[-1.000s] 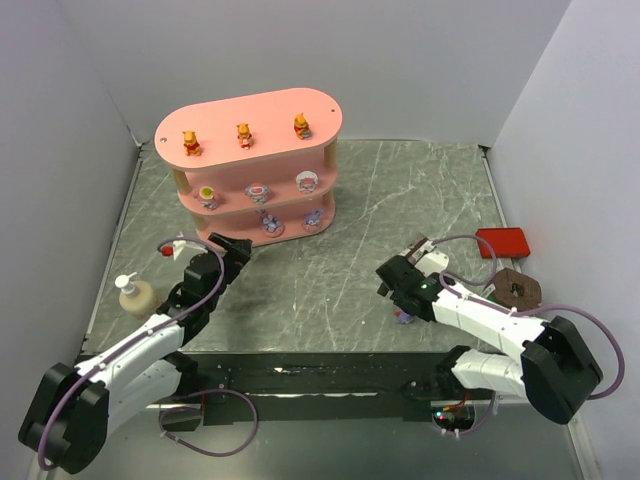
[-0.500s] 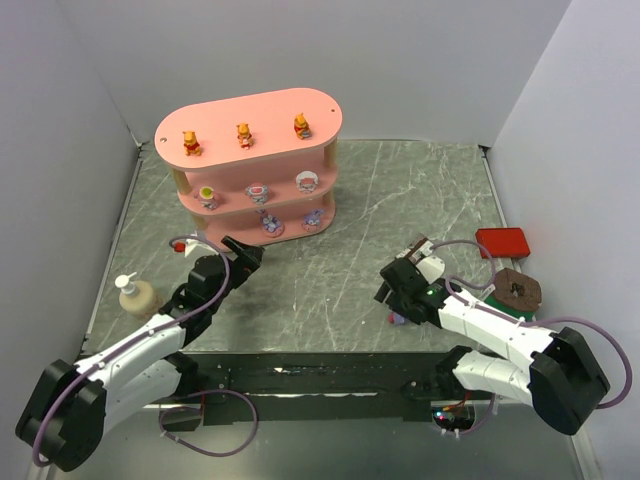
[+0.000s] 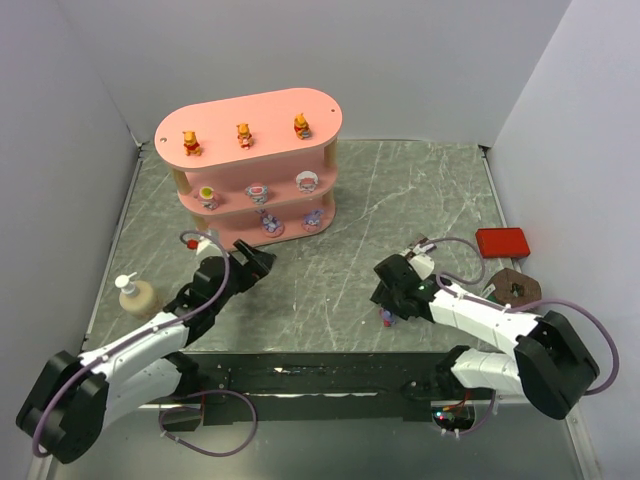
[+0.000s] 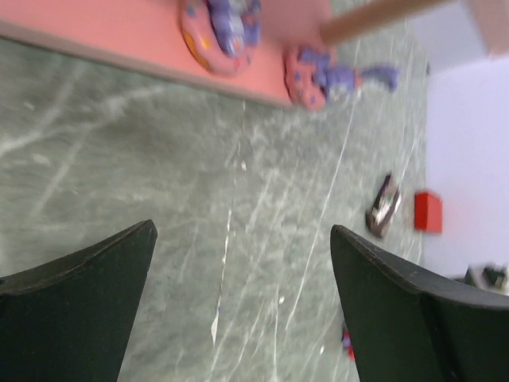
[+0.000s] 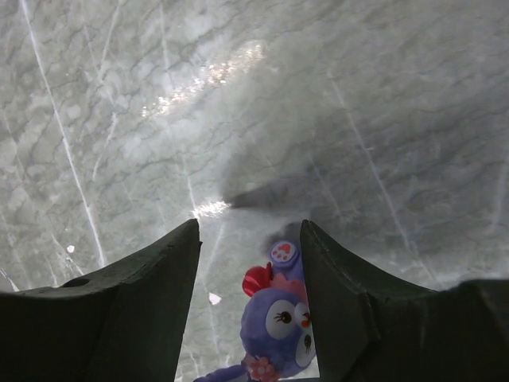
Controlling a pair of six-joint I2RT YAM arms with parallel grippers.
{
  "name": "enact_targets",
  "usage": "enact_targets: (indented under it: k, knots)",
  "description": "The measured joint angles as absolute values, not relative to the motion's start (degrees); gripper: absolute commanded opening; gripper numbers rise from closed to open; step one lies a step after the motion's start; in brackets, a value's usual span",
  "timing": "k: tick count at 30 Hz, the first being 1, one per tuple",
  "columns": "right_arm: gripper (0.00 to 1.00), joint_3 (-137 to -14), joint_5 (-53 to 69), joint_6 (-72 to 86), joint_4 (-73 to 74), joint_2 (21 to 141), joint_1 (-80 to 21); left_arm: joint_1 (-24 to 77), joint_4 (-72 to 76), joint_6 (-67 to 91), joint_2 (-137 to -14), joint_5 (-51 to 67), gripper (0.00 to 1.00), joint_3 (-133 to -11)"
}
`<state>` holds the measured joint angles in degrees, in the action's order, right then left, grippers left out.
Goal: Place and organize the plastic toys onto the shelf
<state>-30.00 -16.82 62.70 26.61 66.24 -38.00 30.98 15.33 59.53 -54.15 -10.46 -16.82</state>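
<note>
Top external view is showing the pink shelf [image 3: 270,110] standing at the far left of the worktop [image 3: 430,190]. Its long axis is running left to right, angling slightly away toward the right. Three orange bears [image 3: 243,133] are standing in a row on the top tier. Three pink-white round toys [image 3: 258,190] are sitting on the middle tier, and two purple toys [image 3: 270,222] are sitting on the bottom tier toward its right end. A third purple toy [image 3: 386,319] is resting on the worktop near the front edge, right of centre, well apart from the shelf.

The right arm is lying low and angling leftward, with the right hand [image 3: 387,309] tipped down over that toy. In the right wrist view the toy [image 5: 280,322] is sitting between the two fingers. Its long axis is running along them, ear and red bow toward the fingertips, face turned to the camera. The right hand [image 5: 250,239] is half spread: the toy is sitting close against one finger while a gap is showing at the other, so the hand is bracketing the toy, not pinching it.

The left arm is stretching toward the shelf, and the left hand [image 3: 262,262] is hovering just short of the bottom tier. The left wrist view is showing its fingers spread wide, the shelf edge [image 4: 95,28] beyond them.

A red flat box [image 3: 502,242], a brown snack bar [image 3: 517,289] and a soap bottle [image 3: 135,295] are lying at the worktop's sides.
</note>
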Motion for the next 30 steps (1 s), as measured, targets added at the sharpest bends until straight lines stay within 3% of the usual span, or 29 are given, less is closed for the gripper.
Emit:
enact_targets:
  k: [17,23,30]
  knots:
    - [0.59,-35.99,-11.03,60.95,18.65,77.49,-37.65,40.8,23.16,56.12,-63.37,-2.68,0.97,-18.24]
    - [0.72,-37.63,-11.51,54.87,18.9,77.01,-36.8,45.1,22.04,57.32,-66.5,0.82,0.96,-20.64]
    - [0.84,-37.95,-10.02,41.21,21.45,68.36,-36.75,51.88,20.8,65.98,-69.23,0.54,0.97,-22.74]
